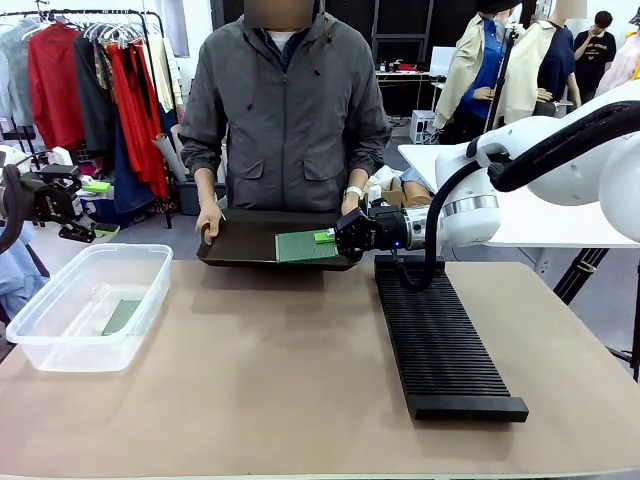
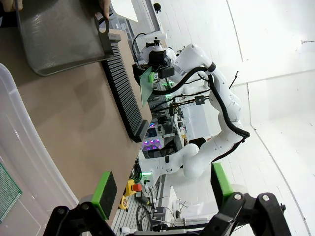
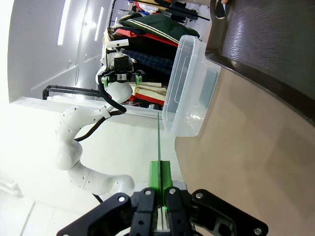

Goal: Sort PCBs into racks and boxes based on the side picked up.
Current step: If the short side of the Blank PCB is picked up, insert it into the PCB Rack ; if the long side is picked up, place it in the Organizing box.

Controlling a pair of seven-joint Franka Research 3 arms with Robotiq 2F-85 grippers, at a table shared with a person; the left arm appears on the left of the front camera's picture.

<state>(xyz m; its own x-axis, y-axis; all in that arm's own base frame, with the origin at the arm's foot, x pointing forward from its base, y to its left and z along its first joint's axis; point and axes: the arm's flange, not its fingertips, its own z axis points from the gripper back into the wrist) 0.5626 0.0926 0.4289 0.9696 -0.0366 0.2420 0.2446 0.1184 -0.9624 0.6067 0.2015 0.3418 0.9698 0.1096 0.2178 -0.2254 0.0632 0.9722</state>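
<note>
My right gripper (image 1: 335, 238) is shut on the edge of a green PCB (image 1: 303, 246), holding it roughly level over the right end of the black tray (image 1: 235, 243) that a person holds at the far side. In the right wrist view this PCB (image 3: 158, 140) shows edge-on as a thin line between the shut fingers (image 3: 160, 177). The long black rack (image 1: 440, 345) lies on the table just below that gripper. At the left stands the clear box (image 1: 60, 335) with another PCB (image 1: 122, 316) flat inside. My left gripper (image 1: 100, 208) hovers open beyond the table's left edge, its pads (image 2: 106, 192) wide apart.
Both of the person's hands (image 1: 209, 222) grip the tray's ends. Bare tan table (image 1: 280, 370) lies between box and rack. A clothes rail (image 1: 90, 70) stands behind the left arm, and a white table (image 1: 520, 215) sits at the back right.
</note>
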